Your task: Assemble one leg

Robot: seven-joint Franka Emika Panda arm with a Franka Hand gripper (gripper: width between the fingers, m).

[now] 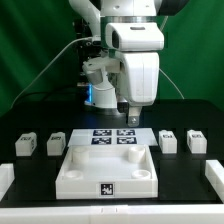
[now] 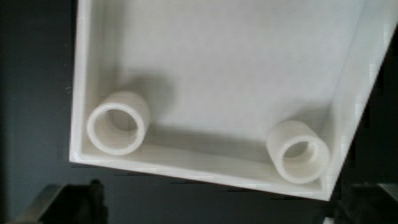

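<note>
The large white tray-like tabletop (image 1: pixel 107 172) lies at the table's front middle, hollow side up. Four small white legs stand in a row: two on the exterior view's left (image 1: pixel 25 146) (image 1: pixel 55 144) and two on its right (image 1: pixel 168 142) (image 1: pixel 196 140). My gripper (image 1: pixel 128 114) hangs above the table behind the tabletop, over the marker board (image 1: pixel 112 138), touching no leg. In the wrist view the tabletop (image 2: pixel 214 70) fills the picture with two round corner sockets (image 2: pixel 119 126) (image 2: pixel 299 152). My gripper (image 2: pixel 222 205) is open and empty, its dark fingers (image 2: pixel 75 200) wide apart. No leg shows in the wrist view.
White blocks sit at the front edge on the exterior view's left (image 1: pixel 5 178) and right (image 1: pixel 214 176). The robot's base and cables (image 1: pixel 95 85) stand behind the marker board, against a green backdrop.
</note>
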